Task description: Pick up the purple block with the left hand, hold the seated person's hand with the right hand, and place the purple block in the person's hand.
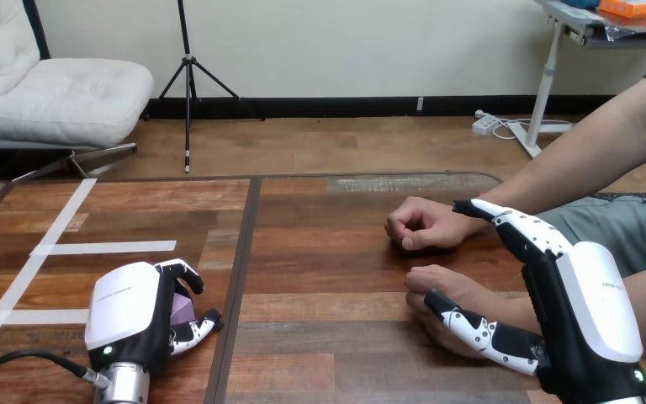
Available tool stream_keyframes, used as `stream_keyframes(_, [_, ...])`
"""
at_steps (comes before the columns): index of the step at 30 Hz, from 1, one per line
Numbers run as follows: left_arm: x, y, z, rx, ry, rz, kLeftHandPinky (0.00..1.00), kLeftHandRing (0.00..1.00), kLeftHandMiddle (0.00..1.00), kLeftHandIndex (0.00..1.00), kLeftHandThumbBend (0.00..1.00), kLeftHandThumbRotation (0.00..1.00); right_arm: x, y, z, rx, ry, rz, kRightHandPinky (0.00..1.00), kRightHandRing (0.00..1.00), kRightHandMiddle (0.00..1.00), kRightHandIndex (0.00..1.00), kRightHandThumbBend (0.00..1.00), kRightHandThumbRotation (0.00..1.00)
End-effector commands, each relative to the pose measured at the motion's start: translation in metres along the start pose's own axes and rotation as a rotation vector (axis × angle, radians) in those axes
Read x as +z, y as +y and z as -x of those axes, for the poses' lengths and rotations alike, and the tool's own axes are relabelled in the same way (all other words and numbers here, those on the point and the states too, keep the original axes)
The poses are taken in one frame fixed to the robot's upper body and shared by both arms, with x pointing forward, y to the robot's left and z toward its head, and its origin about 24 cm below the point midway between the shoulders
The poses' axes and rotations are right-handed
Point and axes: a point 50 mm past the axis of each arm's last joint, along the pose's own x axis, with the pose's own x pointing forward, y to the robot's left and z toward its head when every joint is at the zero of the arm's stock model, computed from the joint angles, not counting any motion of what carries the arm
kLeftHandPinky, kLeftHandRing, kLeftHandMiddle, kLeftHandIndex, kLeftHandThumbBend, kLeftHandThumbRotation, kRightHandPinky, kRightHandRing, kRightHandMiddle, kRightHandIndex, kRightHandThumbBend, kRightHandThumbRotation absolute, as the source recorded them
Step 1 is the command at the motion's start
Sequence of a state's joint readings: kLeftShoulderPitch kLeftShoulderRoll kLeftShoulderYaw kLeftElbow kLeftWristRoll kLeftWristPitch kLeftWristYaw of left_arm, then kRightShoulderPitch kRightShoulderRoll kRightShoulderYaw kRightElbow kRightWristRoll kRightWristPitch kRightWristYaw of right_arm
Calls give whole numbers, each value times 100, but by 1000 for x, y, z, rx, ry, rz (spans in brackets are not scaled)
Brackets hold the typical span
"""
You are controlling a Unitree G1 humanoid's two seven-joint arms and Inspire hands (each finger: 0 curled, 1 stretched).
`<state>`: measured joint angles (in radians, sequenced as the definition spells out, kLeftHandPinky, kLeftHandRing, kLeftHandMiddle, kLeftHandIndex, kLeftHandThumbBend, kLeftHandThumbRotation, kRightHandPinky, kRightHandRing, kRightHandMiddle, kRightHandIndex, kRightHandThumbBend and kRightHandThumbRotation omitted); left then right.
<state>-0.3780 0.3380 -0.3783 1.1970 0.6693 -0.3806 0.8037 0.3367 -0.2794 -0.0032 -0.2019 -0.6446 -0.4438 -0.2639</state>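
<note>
Purple block (182, 306) sits inside the left hand (130, 311), at the near-left of the table (328, 252). Only a sliver of purple shows betw. the curled fingers and thumb, so its long axis can't be read. Fingers wrap it from the far side and the thumb closes on the near side; looks a firm grasp. Whether it's off the wood yet: can't tell.

Right hand (589, 311) is at near-right, spread wide w/ nothing gripped. Its thumb is in the air above the person's nearer hand (437, 286), not touching. Its fingers reach straight out on the far side, toward the person's farther hand (420, 225), a loose fist. So the nearer hand rests on the table below the right hand, not clasped.

Key relation: block is well apart from that nearer hand, to its left at approx. the same depth. Next move is prob. a carry rightward across the table. The nearer hand looks curled, palm not showing, so it likely needs opening first.
</note>
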Motion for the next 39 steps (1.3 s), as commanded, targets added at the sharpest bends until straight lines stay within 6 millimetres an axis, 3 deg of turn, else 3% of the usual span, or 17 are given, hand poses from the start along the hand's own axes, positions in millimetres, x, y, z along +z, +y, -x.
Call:
stream_keyframes(1, [-11,-7,12,-50,38,-15,36,42,50,52,57,0,9,-12,-12,-59,-69,11,85,82,80,79,63,27])
stream_keyframes(14, [-8,-6,13,-36,39,51,37,43,51,52,58,0,9,-12,-12,-57,-63,7,85,83,81,79,63,27])
stream_keyframes(27, [-3,-3,14,-8,36,242,36,42,49,52,61,0,8,-12,-12,-56,-64,8,85,83,81,79,63,26])
stream_keyframes(39, [2,1,13,18,-6,300,35,42,50,52,63,5,8,-11,-12,-53,-62,8,84,82,81,79,63,26])
